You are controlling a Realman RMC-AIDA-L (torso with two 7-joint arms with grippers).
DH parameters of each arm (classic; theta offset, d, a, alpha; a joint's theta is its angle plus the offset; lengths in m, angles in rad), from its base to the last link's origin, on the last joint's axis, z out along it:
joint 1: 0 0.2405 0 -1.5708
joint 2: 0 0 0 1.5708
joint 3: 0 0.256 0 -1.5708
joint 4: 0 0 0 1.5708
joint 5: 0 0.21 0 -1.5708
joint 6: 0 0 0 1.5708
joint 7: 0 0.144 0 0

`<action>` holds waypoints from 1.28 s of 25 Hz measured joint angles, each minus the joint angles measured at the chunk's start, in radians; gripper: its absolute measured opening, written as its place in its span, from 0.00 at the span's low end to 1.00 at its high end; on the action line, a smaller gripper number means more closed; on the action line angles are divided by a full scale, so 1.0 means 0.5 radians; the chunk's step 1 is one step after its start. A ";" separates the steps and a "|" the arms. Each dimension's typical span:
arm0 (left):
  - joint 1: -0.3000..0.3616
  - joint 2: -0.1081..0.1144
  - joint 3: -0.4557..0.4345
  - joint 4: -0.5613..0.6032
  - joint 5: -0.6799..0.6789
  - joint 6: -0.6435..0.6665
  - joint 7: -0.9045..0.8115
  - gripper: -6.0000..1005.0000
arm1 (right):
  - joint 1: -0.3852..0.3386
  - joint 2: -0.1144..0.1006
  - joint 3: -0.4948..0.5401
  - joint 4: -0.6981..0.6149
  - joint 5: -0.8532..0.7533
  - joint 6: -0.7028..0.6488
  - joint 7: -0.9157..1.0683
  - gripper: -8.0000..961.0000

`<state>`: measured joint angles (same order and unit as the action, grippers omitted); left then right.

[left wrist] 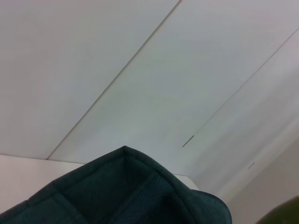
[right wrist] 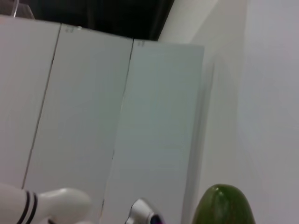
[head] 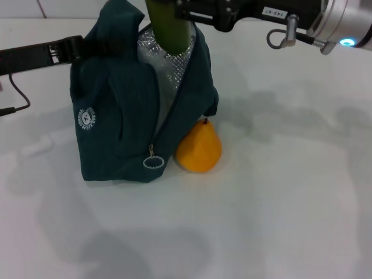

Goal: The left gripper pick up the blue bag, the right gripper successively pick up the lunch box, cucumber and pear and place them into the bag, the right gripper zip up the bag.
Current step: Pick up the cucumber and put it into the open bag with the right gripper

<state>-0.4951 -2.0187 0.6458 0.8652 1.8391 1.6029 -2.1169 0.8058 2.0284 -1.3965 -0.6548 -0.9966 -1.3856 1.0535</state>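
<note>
The blue bag (head: 116,116) stands upright on the white table, its top open and silver lining (head: 165,70) showing. My left gripper (head: 78,47) grips the bag's upper left edge; the bag's fabric (left wrist: 121,191) fills the bottom of the left wrist view. My right gripper (head: 180,11) holds the cucumber (head: 168,29), which stands upright with its lower end in the bag's mouth. The cucumber's tip also shows in the right wrist view (right wrist: 224,205). The pear (head: 199,150) sits on the table against the bag's front right corner. The lunch box is hidden.
The bag's zipper ring (head: 153,162) hangs low on its front, next to the pear. A black cable (head: 17,96) hangs from my left arm. My right arm's silver cuff (head: 343,23) reaches in from the top right.
</note>
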 joint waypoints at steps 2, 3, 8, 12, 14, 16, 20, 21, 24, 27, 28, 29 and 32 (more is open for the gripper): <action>0.001 -0.003 0.000 0.000 0.000 0.000 0.000 0.09 | 0.000 0.000 -0.026 0.071 0.127 -0.008 -0.062 0.71; 0.003 -0.004 0.000 0.000 0.000 0.000 0.000 0.09 | -0.001 0.000 -0.042 0.120 0.216 -0.017 -0.094 0.71; 0.011 -0.009 0.000 0.000 0.000 0.000 0.000 0.09 | 0.008 -0.001 -0.138 0.355 0.596 -0.047 -0.157 0.71; 0.004 -0.014 0.000 -0.002 0.000 -0.001 0.000 0.09 | 0.012 -0.001 -0.259 0.426 0.722 -0.032 -0.129 0.72; 0.001 -0.015 0.000 -0.003 0.000 -0.002 0.000 0.09 | 0.019 -0.001 -0.373 0.459 0.830 -0.012 -0.121 0.72; -0.001 -0.015 0.000 -0.006 0.001 -0.003 0.003 0.09 | 0.034 -0.001 -0.488 0.492 0.938 0.012 -0.121 0.72; -0.003 -0.018 0.000 -0.037 0.001 -0.007 0.029 0.09 | 0.044 -0.001 -0.692 0.506 1.080 0.080 -0.143 0.72; -0.005 -0.017 0.000 -0.048 0.001 -0.008 0.036 0.09 | 0.044 -0.001 -0.724 0.506 1.100 0.094 -0.145 0.72; -0.007 -0.017 0.000 -0.055 0.000 -0.014 0.040 0.09 | 0.039 -0.001 -0.779 0.507 1.129 0.113 -0.146 0.73; -0.006 -0.018 0.000 -0.056 0.000 -0.021 0.044 0.09 | 0.026 -0.001 -0.825 0.507 1.146 0.144 -0.147 0.73; -0.005 -0.018 0.000 -0.056 0.000 -0.022 0.045 0.09 | 0.021 -0.001 -0.845 0.507 1.156 0.156 -0.148 0.73; -0.004 -0.018 0.000 -0.056 -0.001 -0.022 0.046 0.09 | 0.016 -0.001 -0.866 0.508 1.168 0.171 -0.151 0.73; 0.000 -0.018 0.000 -0.056 -0.002 -0.022 0.046 0.09 | 0.007 -0.001 -0.912 0.509 1.183 0.224 -0.154 0.73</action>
<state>-0.4950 -2.0279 0.6458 0.8374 1.8384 1.5921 -2.0939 0.8093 2.0278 -1.8526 -0.4004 -0.4049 -1.2734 0.9762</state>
